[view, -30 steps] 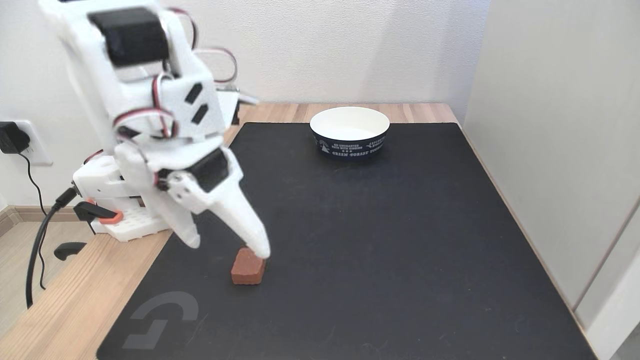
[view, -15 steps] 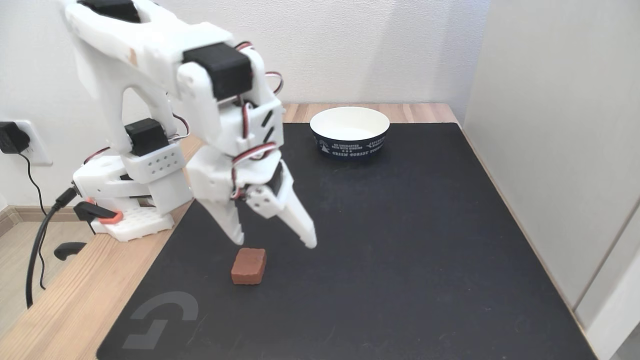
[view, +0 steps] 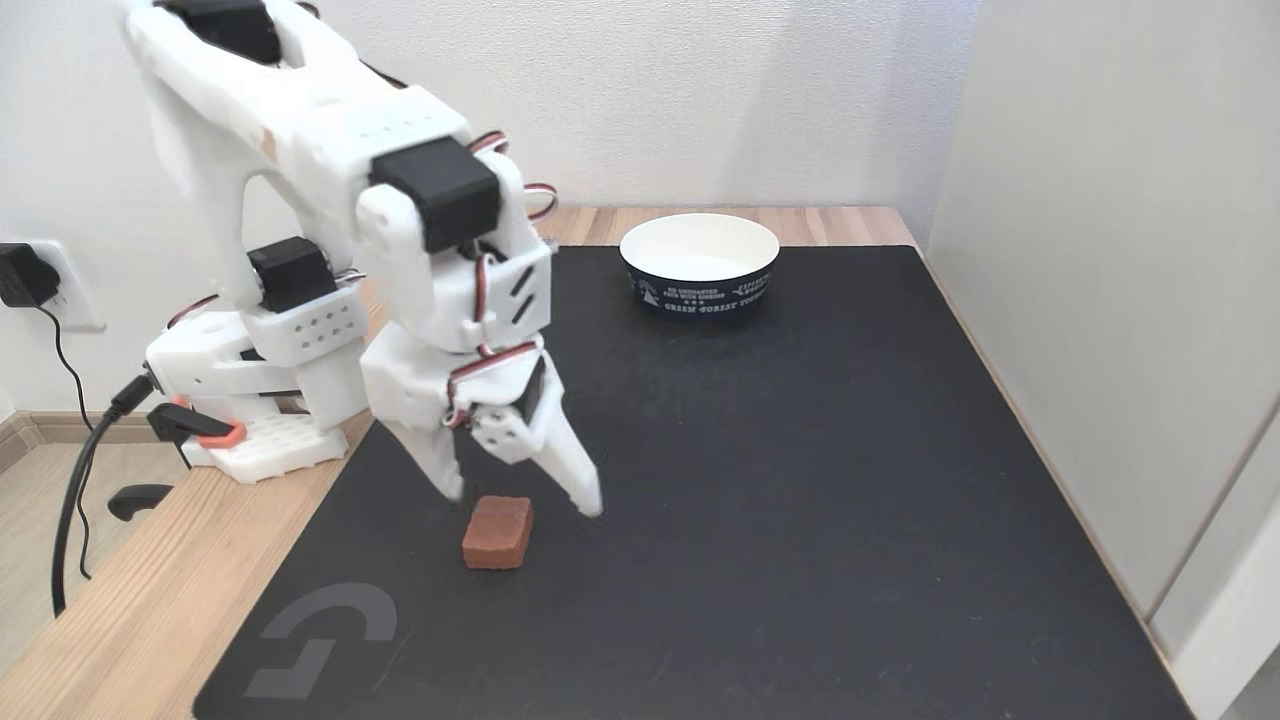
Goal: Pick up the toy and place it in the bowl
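A grey logo [view: 325, 640] is seen at the lower left of the frame, printed on the black mat [view: 800, 500] that covers most of the wooden table [view: 130, 600]. Just above it, left of centre, the toy [view: 497, 532] lies flat on the mat, untouched and not yet lifted. The gripper [view: 522, 500] is poised directly over the toy's far edge, its two white fingers spread wide, one tip on each side of the block and a little above it; nothing is held between them. The fingers are slightly blurred, so exact clearance from the toy cannot be judged. Behind, the white arm [view: 300, 130] is arched from its base [view: 240, 400] at the left edge of the frame, where a black cable [view: 75, 500] is trailed off the table. Farthest back, in the upper centre, the bowl [view: 699, 263] is set near the mat's rear edge, well apart from the toy, and its white interior appears empty. The task is judged to be at its opening stage: the grasp, the lift, the carry and the drop into the bowl all remain to be done.
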You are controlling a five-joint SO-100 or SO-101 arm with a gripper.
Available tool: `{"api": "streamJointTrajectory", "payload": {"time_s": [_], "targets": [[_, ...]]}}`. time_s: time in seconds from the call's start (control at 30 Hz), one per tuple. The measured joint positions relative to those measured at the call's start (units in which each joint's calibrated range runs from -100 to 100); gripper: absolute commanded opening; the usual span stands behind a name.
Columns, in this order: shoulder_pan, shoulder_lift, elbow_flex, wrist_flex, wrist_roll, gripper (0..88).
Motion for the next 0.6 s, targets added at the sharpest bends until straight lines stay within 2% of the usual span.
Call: {"api": "streamJointTrajectory", "payload": {"time_s": [0.47,0.6], "targets": [[0.0,0.0,0.2,1.0,0.0,36.4],[0.1,0.0,0.2,2.0,3.1,36.4]]}}
